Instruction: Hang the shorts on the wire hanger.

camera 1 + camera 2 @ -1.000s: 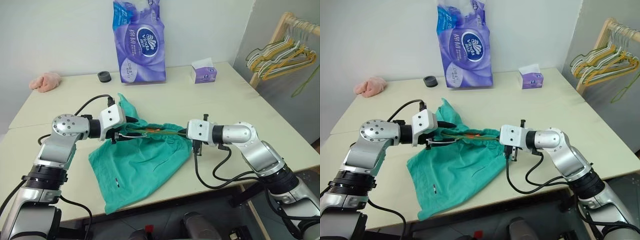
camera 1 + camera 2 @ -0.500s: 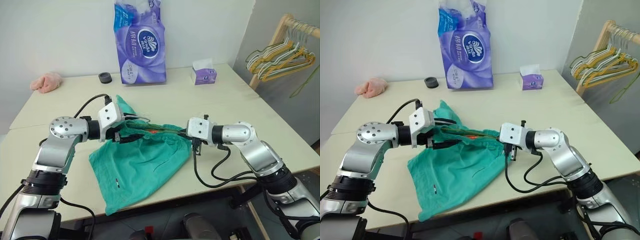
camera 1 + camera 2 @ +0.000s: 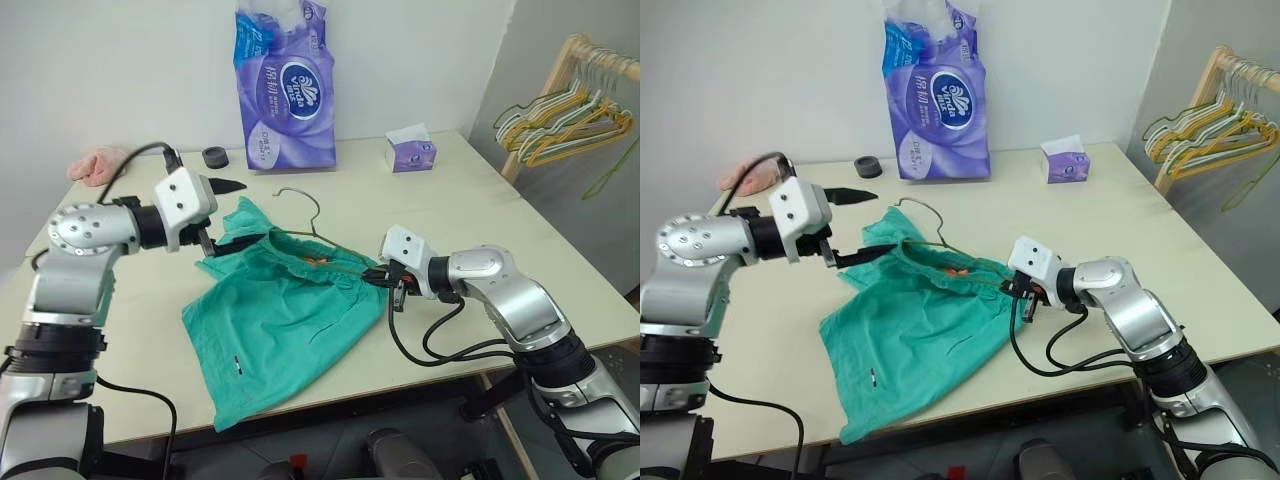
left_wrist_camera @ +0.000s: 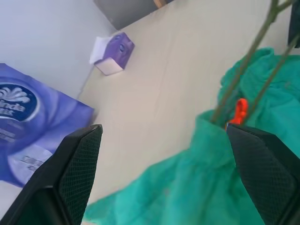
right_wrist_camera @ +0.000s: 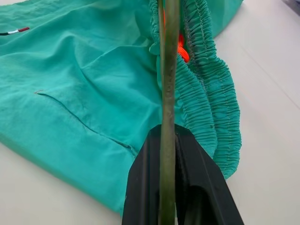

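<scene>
So the hanger (image 3: 318, 232) was partly inside the shorts (image 3: 285, 315) on the table (image 3: 480, 215), hook sticking out, though how far in was hard to tell. The right gripper (image 3: 385, 279) pinched its wire; the left gripper (image 3: 218, 215) hung wide open and empty, so lifting was left.

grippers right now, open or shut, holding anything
Left gripper: open, holding nothing, raised beside the shorts.
Right gripper: shut on the wire hanger, at the shorts' waistband.
</scene>
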Motion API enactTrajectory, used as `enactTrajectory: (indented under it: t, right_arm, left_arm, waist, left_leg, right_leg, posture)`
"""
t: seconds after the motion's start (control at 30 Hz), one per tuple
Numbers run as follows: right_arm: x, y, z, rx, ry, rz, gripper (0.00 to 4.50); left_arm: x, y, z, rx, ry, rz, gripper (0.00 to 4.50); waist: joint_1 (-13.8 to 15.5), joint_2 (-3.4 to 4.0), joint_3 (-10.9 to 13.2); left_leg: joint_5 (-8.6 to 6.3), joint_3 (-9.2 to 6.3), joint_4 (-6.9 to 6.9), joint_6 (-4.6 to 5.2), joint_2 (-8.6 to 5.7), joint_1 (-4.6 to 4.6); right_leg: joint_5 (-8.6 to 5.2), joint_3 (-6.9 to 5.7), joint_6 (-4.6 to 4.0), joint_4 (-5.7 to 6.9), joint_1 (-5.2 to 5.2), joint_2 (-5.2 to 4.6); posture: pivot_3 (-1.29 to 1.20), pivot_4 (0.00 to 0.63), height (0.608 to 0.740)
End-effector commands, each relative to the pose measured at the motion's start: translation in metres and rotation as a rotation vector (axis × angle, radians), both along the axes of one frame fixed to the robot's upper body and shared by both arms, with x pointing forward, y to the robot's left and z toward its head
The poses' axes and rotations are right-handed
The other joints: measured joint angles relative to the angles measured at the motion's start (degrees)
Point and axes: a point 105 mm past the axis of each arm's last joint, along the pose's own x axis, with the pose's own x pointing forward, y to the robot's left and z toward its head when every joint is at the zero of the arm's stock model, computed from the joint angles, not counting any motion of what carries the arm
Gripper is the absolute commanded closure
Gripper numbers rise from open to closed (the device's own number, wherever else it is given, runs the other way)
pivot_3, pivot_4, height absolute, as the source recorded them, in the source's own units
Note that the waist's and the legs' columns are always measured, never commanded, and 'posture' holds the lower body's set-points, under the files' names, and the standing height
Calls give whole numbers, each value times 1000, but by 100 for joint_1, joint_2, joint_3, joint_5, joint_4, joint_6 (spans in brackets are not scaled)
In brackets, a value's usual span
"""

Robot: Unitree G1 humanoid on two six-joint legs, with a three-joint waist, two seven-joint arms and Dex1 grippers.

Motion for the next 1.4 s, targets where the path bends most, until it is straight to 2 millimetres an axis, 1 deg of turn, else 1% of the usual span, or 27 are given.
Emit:
enactTrajectory:
  t: [0.03, 0.17, 0.4, 0.57, 0.87, 1.03, 1.2, 1.3, 1.33, 1.4]
  right_arm:
    - [0, 0, 19, -5, -94, 45, 4500]
    - [-3, 0, 21, -37, -128, 88, 4500]
    - [-13, 5, 27, -78, -198, 178, 4500]
    - [-15, 7, 29, -65, -199, 179, 4500]
    - [-13, 9, 29, -46, -194, 157, 4500]
    - [-15, 13, 32, -32, -201, 173, 4500]
    - [-19, 18, 36, -5, -189, 190, 4500]
    - [-20, 19, 37, 4, -184, 194, 4500]
    - [-20, 19, 37, 7, -182, 194, 4500]
    - [-21, 20, 38, 11, -180, 196, 4500]
  left_arm:
    - [-11, 1, -6, 31, 114, -60, 42]
    - [-11, 2, -16, 111, 137, -90, 42]
    - [8, -5, -22, 140, 104, -102, 42]
    - [2, -9, -29, 159, 143, -157, 42]
    - [-12, -10, -43, 180, 240, -218, 42]
    - [-8, -10, -48, 178, 241, -202, 42]
    - [-6, -19, -53, 158, 245, -214, 42]
    - [-7, -23, -54, 133, 262, -224, 641]
    - [-7, -23, -54, 131, 267, -225, 895]
    - [-8, -24, -57, 137, 272, -228, 1553]
  waist:
    - [-6, 0, 0]
    - [-4, 0, 0]
    - [4, 0, 0]
    - [-17, 0, 0]
    - [-58, 0, 0]
    - [-60, 0, 0]
    - [-59, 0, 0]
    - [-62, 0, 0]
    - [-67, 0, -1]
    - [-68, 0, -1]
  left_leg:
    - [0, -1, -1, 0, 0, -1]
    - [0, -2, -2, 0, 1, -1]
    - [0, -7, 20, 1, 0, -15]
    - [-2, -16, 49, 0, 1, -54]
    - [-1, -17, 50, 0, 0, -56]
    - [-1, -18, 51, 0, 0, -57]
    - [-1, -18, 52, 0, 0, -57]
    - [-1, -19, 52, 0, 0, -57]
    - [-1, -19, 52, 0, 0, -57]
    - [-1, -19, 52, 0, 0, -57]
  right_leg:
    - [0, -1, 0, 0, -1, 1]
    - [-1, -2, 0, 0, -1, 1]
    - [0, -10, 1, -1, -2, 1]
    - [0, -15, 0, 7, -28, 1]
    - [0, -16, 0, 10, -32, 1]
    - [0, -17, 0, 11, -31, 1]
    - [0, -17, 0, 11, -31, 1]
    - [0, -17, 0, 12, -31, 1]
    - [0, -17, 0, 12, -31, 1]
    - [0, -18, 0, 12, -31, 1]
  posture:
    - [-254, 10, 740]
    - [-260, 11, 740]
    - [-272, 12, 740]
    - [-283, 15, 740]
    - [-288, 12, 740]
    - [-287, 12, 740]
    - [-286, 14, 740]
    - [-286, 14, 740]
    - [-286, 14, 740]
    - [-285, 15, 740]
